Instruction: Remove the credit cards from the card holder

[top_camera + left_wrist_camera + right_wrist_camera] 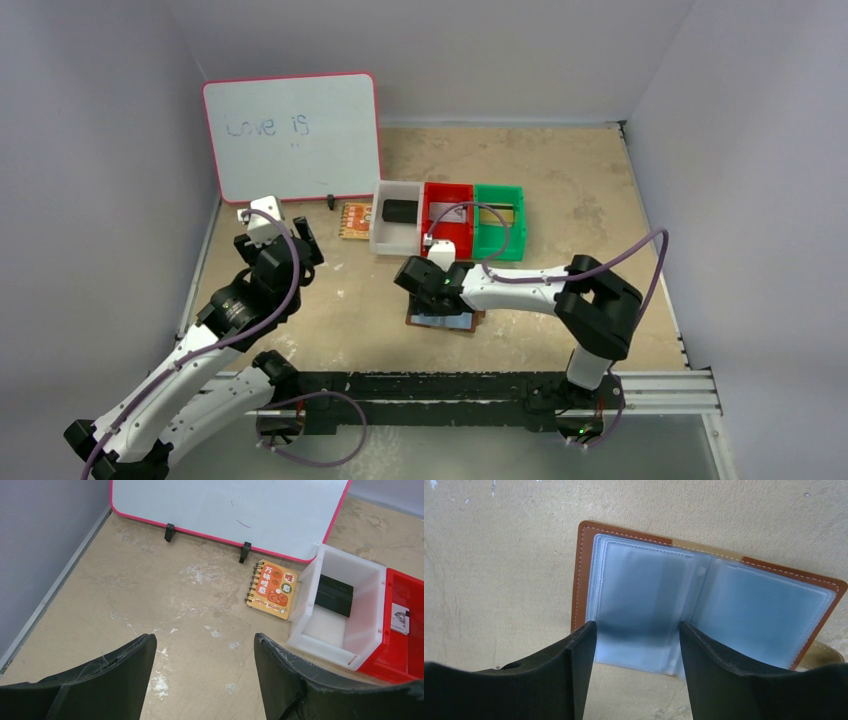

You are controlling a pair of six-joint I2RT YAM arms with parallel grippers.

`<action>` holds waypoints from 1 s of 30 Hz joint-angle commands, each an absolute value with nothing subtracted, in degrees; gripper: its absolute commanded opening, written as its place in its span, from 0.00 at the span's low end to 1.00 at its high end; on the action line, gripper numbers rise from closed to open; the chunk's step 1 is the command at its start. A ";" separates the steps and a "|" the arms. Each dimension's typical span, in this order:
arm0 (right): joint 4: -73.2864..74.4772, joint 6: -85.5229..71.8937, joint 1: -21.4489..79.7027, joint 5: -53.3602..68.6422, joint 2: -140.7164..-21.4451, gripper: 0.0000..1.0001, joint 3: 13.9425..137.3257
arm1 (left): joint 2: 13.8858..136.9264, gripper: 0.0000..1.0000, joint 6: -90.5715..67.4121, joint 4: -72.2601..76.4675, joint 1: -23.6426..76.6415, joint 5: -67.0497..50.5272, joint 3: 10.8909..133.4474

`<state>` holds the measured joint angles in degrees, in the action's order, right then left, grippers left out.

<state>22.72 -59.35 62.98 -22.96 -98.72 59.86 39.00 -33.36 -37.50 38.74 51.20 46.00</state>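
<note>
The card holder (446, 322) lies open on the table in front of the right arm: brown leather with two pale blue-grey pocket panels (704, 600). Its closing tab (824, 655) sticks out at the right. My right gripper (436, 300) is open and hovers just above the holder's near edge, its jaws (638, 627) straddling the left panel without holding anything. I cannot tell whether a card sits inside the pockets. A pale card (400, 618) lies in the red bin and a striped card (497, 214) in the green bin. My left gripper (303, 243) is open and empty over bare table (205, 639).
White (396, 218), red (447, 203) and green (500, 245) bins stand in a row behind the holder; a flat black object (334, 595) lies in the white one. An orange spiral notebook (272, 590) lies beside the white bin. A whiteboard (292, 135) leans at the back left.
</note>
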 commanded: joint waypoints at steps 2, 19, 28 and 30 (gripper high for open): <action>24.18 -61.39 62.97 -23.79 -101.76 0.64 59.96 | 39.24 0.71 -33.11 -36.91 38.61 52.11 47.70; 15.23 -57.55 61.96 -19.66 -97.77 0.27 56.35 | 40.07 0.71 -32.95 -36.65 38.67 50.90 47.70; 11.03 -56.89 59.52 -16.77 -94.85 0.16 52.10 | 40.92 0.71 -32.91 -36.55 38.66 50.07 47.64; 8.52 -56.82 58.72 -14.94 -93.08 0.15 50.16 | 41.10 0.71 -32.83 -36.23 38.65 49.10 47.40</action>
